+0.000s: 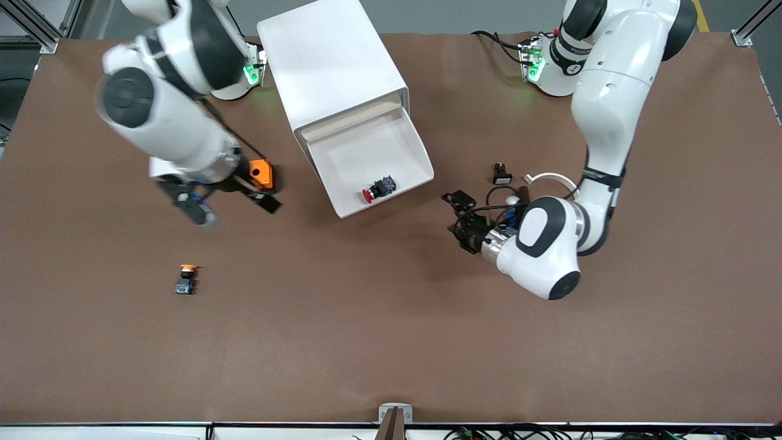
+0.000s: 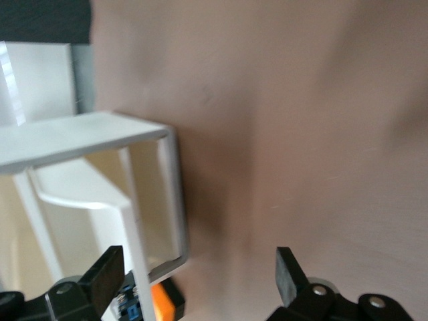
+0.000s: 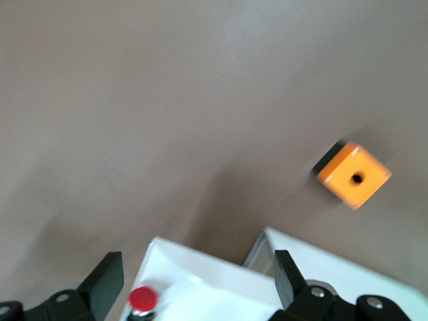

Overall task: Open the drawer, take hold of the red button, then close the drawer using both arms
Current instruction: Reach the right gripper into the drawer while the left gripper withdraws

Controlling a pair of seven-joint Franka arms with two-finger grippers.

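The white cabinet (image 1: 333, 61) lies on the brown table with its drawer (image 1: 403, 146) pulled out toward the front camera. The red-capped button (image 1: 379, 188) lies in the drawer near its front edge. My left gripper (image 1: 458, 220) is open and empty, low beside the drawer's corner toward the left arm's end. In the left wrist view its open jaws (image 2: 198, 267) face the drawer's white frame (image 2: 170, 194). My right gripper (image 1: 214, 205) is open and empty, toward the right arm's end of the drawer. The right wrist view shows the button's red cap (image 3: 143, 299) between that gripper's open jaws (image 3: 198, 267).
An orange cube (image 1: 261, 173) sits on the table between my right gripper and the cabinet; it also shows in the right wrist view (image 3: 353, 175). A yellow-orange-capped button (image 1: 186, 278) lies nearer the front camera. A small black part (image 1: 502, 174) lies by the left forearm.
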